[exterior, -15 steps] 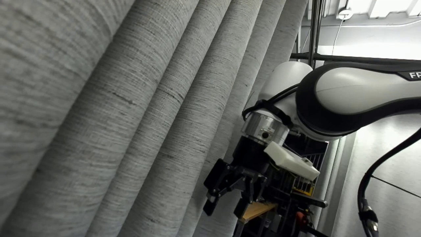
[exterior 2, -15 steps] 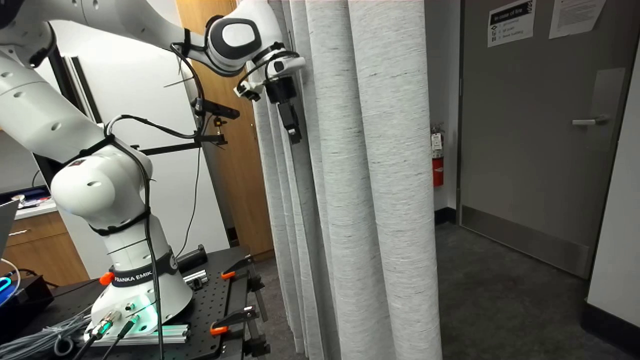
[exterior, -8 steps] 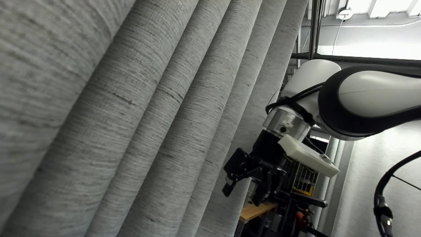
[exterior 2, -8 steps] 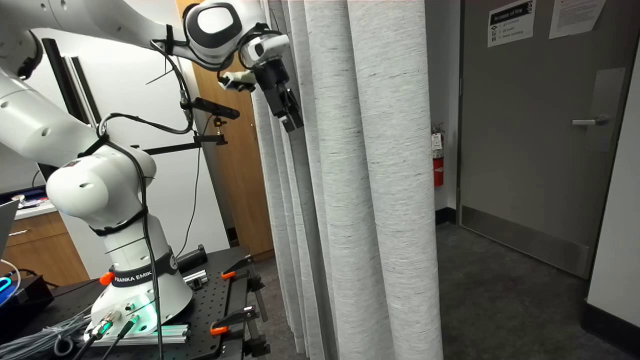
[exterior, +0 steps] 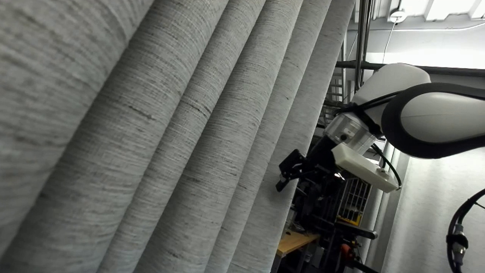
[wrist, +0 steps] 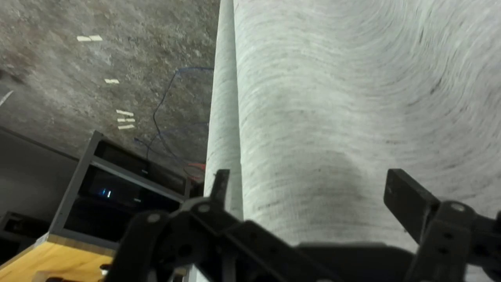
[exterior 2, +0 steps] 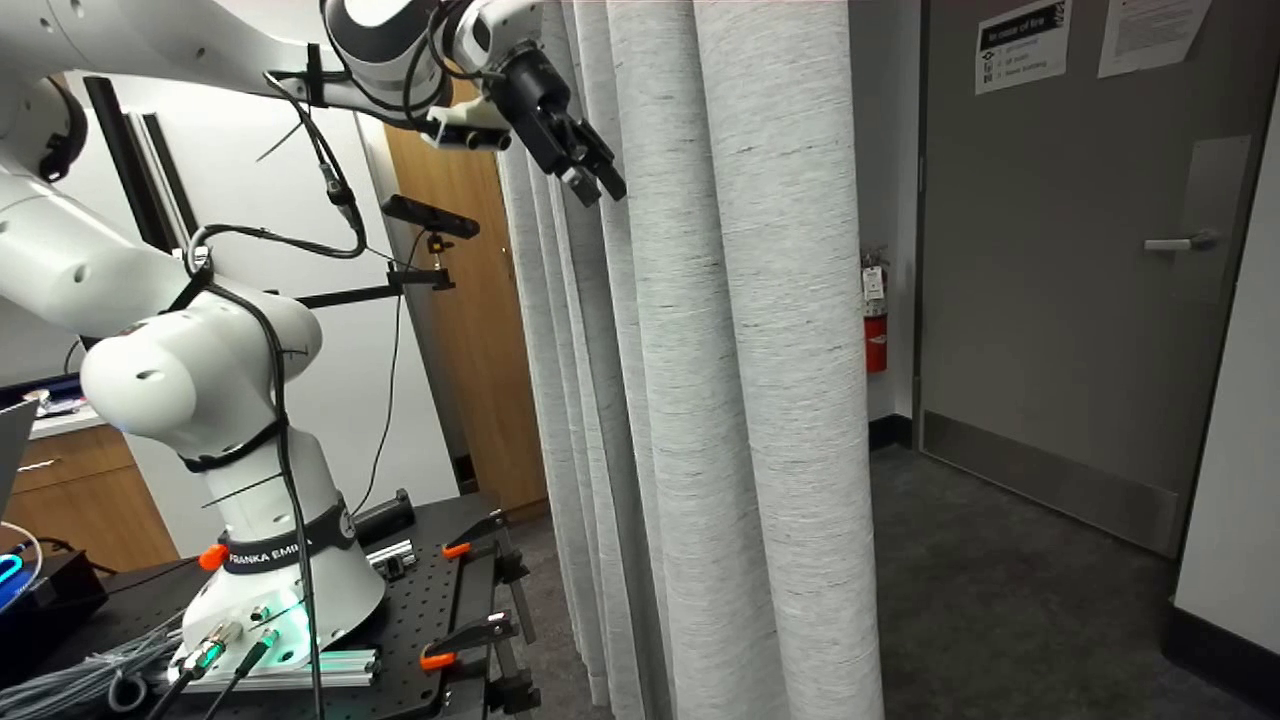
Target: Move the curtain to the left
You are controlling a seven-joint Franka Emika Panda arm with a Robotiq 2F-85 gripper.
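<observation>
Parted fingers (exterior 2: 611, 180) slant down before the curtain (exterior 2: 700, 360).

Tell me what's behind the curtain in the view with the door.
Showing past the curtain: a wooden panel, a red fire extinguisher and the door. Whatever the curtain covers cannot be seen.

You can't identify the small items (exterior 2: 64, 406) on the counter (exterior 2: 60, 423); you lose its left edge behind a cut-off panel (exterior 2: 14, 432), its right corner behind the arm (exterior 2: 205, 360) (both exterior views crop the curtain (exterior 2: 690, 380) at the top).

White arm (exterior 2: 200, 370), black cables (exterior 2: 282, 440), silver wrist collar (exterior: 350, 132), black claw (exterior 2: 597, 181)
</observation>
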